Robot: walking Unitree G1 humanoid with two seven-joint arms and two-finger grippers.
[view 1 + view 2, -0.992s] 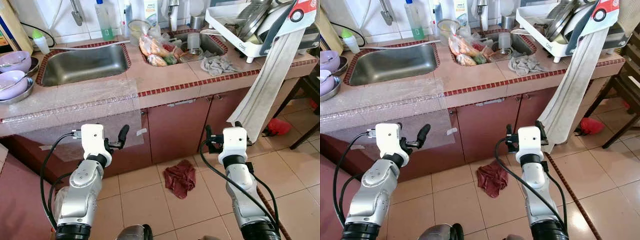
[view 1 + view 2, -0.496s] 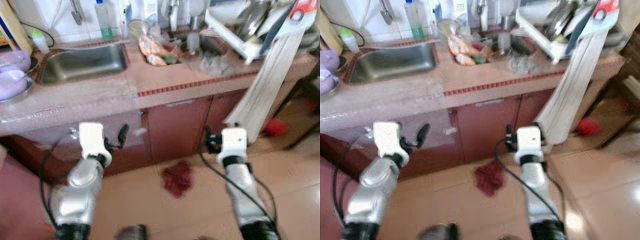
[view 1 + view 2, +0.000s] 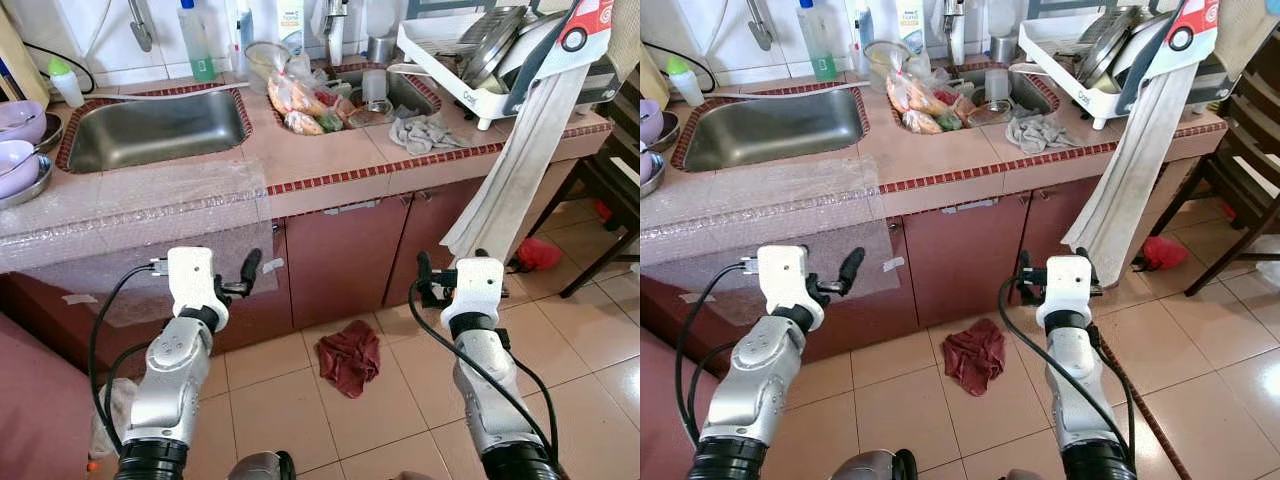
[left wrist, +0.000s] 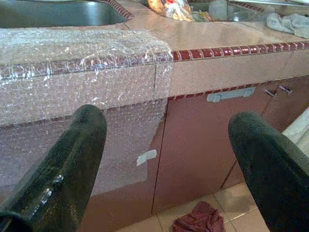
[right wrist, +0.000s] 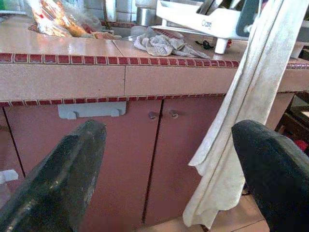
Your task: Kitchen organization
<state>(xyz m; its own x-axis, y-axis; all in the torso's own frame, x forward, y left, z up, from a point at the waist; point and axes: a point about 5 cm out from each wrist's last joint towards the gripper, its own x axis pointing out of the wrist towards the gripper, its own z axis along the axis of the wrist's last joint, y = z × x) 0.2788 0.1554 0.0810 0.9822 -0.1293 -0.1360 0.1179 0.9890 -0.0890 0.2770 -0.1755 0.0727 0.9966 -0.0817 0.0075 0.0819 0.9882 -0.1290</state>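
A maroon rag (image 3: 347, 356) is lying crumpled on the tan floor tiles at lower centre, between both arms. Bubble wrap (image 3: 150, 215) is draping over the pink tiled counter (image 3: 330, 150) at left (a steel sink (image 3: 150, 125) sits above it). The left gripper (image 4: 169, 159) and right gripper (image 5: 169, 164) are hovering wide apart, holding nothing. A dish rack (image 3: 480, 70) is reading "Cosm" at upper right.

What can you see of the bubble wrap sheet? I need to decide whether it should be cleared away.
The bubble wrap sheet is clear plastic. It lies flat on the pink counter in front of the steel sink, folds over the tiled edge and hangs down the cabinet front. A small piece of tape sits near its lower corner. Neither gripper touches it.
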